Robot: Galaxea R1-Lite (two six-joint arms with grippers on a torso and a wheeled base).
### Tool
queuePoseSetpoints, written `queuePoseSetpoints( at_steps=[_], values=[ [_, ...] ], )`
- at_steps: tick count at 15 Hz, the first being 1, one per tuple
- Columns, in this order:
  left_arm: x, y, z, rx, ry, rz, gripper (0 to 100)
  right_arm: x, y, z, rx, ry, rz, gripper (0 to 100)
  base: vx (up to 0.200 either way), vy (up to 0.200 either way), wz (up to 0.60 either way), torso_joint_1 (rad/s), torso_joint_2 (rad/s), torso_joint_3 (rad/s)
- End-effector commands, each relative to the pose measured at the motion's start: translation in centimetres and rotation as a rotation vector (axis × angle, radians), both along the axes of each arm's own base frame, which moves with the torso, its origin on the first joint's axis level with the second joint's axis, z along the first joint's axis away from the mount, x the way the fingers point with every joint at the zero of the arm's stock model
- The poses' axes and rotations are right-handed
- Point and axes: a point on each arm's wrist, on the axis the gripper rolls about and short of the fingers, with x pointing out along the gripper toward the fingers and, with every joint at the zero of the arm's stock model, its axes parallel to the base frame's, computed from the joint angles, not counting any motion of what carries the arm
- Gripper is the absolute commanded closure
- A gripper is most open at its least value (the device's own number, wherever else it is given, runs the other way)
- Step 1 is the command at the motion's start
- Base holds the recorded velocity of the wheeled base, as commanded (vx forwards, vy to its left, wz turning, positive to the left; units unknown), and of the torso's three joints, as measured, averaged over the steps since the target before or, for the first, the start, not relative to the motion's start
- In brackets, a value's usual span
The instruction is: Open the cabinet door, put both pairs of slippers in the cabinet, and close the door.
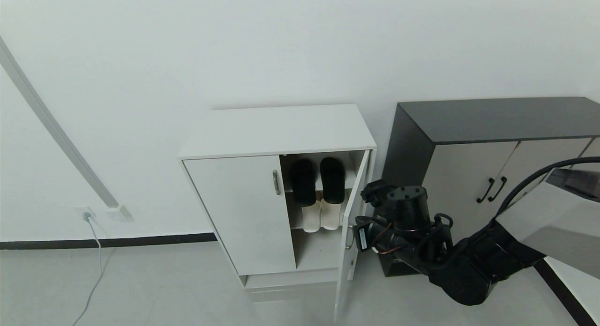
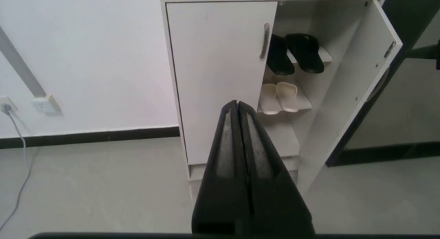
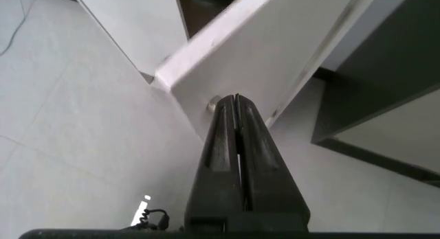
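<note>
Push with the right gripper (image 3: 237,100), pinched together, on the door (image 3: 275,47) just ahead, beside its handle (image 3: 213,101). Go steadily until flush.

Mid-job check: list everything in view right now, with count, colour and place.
white cabinet: one, white, against the wall
left door: one, white, closed
right door: one, white, swung open
black slippers: one pair, black, upper shelf inside
white slippers: one pair, off-white, shelf below
dark cabinet: one, dark grey, right of the white cabinet
wall socket: one, white, low on the wall, left
left pincer: one, black, shut, facing the cabinet front
right pincer: one, black, shut, by the right door's handle
</note>
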Motion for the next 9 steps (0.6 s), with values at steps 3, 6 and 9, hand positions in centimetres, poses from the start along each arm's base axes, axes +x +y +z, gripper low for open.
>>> queuePoseSetpoints(
  at_steps=[3,6,9],
  values=[
    [0.0,0.0,0.0,0.0,0.002,0.001,100,-0.9,-0.9,0.6,-0.003,0.002,-0.006,100,0.2,0.0,0.0,0.006,0.0,0.009],
    [0.0,0.0,0.0,0.0,0.002,0.001,100,-2.6,-2.8,1.8,-0.003,0.001,-0.017,100,0.0,0.0,0.0,0.0,0.0,0.0],
    [0.0,0.0,0.0,0.0,0.002,0.001,100,-2.6,-2.8,1.2,-0.006,0.023,0.005,100,0.0,0.0,0.0,0.0,0.0,0.0]
  ],
)
